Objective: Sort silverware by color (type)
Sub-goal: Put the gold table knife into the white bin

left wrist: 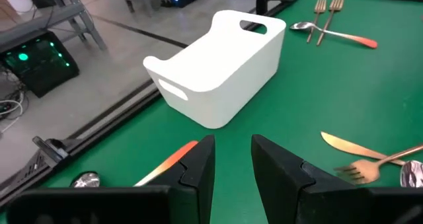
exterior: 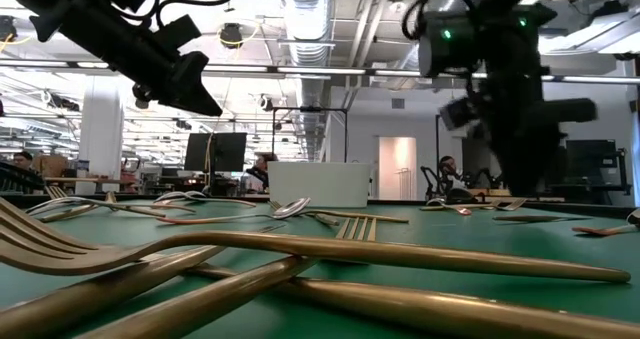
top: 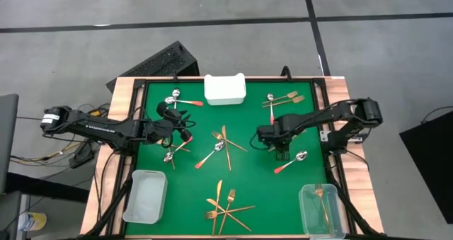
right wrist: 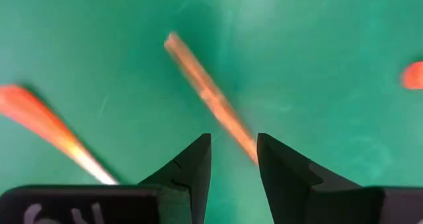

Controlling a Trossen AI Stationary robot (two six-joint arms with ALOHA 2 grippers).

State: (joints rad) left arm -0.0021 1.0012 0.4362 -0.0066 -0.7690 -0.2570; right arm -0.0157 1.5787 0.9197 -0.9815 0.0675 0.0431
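Silverware lies scattered on the green mat: red-handled spoons (top: pixel 210 156), a gold pile (top: pixel 225 208) near the front edge, and forks (top: pixel 283 98) at far right. My left gripper (top: pixel 172 121) hovers open above the mat's left part, over a red spoon handle (left wrist: pixel 165 168), and touches nothing. My right gripper (top: pixel 281 149) points down at the mat's right part and is open. A slim gold piece (right wrist: pixel 205 85) lies on the mat and runs into the gap between its fingers (right wrist: pixel 233 158). Another red handle (right wrist: pixel 46 121) lies beside it.
A white tray (top: pixel 225 88) stands at the mat's far edge. There are two clear bins, one (top: pixel 145 195) at front left and one (top: pixel 318 210) at front right that holds a gold fork. A gold knife (left wrist: pixel 350 148) and fork lie ahead of my left gripper.
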